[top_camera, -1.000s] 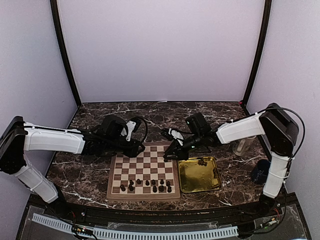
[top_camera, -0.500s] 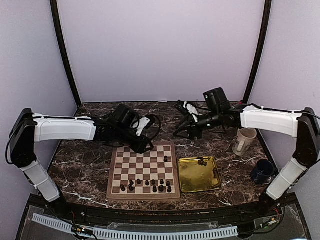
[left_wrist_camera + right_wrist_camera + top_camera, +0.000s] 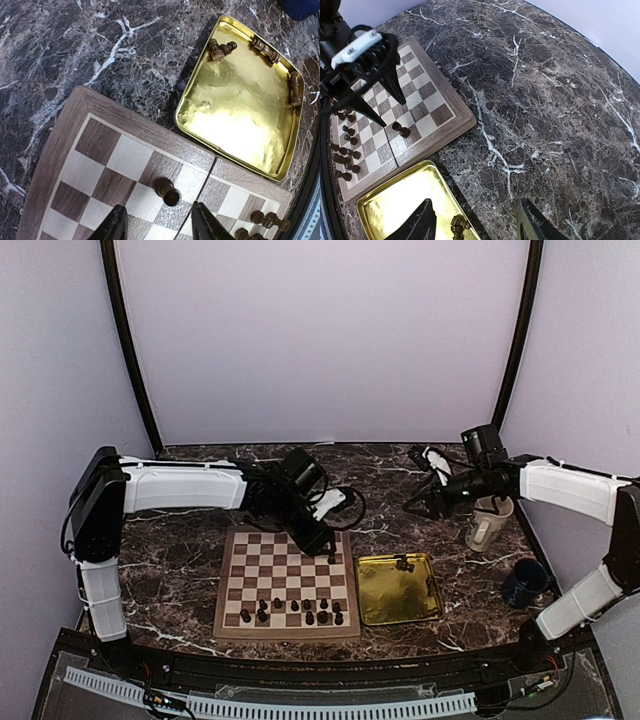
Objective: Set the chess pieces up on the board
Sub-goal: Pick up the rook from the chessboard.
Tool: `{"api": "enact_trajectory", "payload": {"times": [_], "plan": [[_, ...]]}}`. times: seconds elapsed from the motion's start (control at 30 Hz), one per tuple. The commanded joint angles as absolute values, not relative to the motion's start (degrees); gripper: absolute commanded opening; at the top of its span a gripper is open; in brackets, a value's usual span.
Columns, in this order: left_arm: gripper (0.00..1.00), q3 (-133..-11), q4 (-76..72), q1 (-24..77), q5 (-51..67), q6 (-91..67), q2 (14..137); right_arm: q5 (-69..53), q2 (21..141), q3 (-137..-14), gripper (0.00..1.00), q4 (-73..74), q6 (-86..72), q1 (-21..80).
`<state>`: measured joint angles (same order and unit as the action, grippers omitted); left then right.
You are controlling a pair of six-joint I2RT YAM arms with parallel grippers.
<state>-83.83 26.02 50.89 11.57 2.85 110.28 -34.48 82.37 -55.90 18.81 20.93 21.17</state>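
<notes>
**Both grippers open, nothing held**

The left gripper (image 3: 159,212) hangs over the board (image 3: 290,570) – fingers partly spread, empty, one chess piece (image 3: 166,191) upright just ahead of them. The right gripper (image 3: 475,202) is spread wide and empty above the marble table (image 3: 545,100). More chess pieces (image 3: 295,610) stand along the board's near edge – a few lie in the gold tray (image 3: 400,595).

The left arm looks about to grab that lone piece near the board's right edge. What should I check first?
1. Left pincer open: ok.
2. Lone piece upright on the board: ok.
3. Pincer around the piece: not ok, it stands beyond the tips.
4. Right pincer clear of the board: ok, open, empty, well to its right.
5. Nothing crowding the piece: ok, neighbouring squares bare.
6. Spare pieces waiting in the gold tray: ok, several lying flat.
</notes>
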Motion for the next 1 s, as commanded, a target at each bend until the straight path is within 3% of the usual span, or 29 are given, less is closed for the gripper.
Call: {"api": "enact_trajectory", "payload": {"times": [0.0,0.3,0.7,0.97], "plan": [[0.46,-87.8,30.4,51.9,11.0,4.7,113.0,-34.6,79.6,-55.3,0.56,16.8,22.8,20.7],[0.42,-92.1,34.3,52.5,10.5,5.8,117.3,-35.5,80.7,-55.7,0.56,17.9,24.4,20.7],[0.2,-92.2,37.0,52.8,11.7,7.0,117.3,-36.5,82.3,-56.5,0.56,19.4,25.7,20.8],[0.13,-92.5,36.3,52.8,12.9,7.1,117.3,-36.4,82.4,-56.4,0.55,19.6,26.0,20.8]]}}
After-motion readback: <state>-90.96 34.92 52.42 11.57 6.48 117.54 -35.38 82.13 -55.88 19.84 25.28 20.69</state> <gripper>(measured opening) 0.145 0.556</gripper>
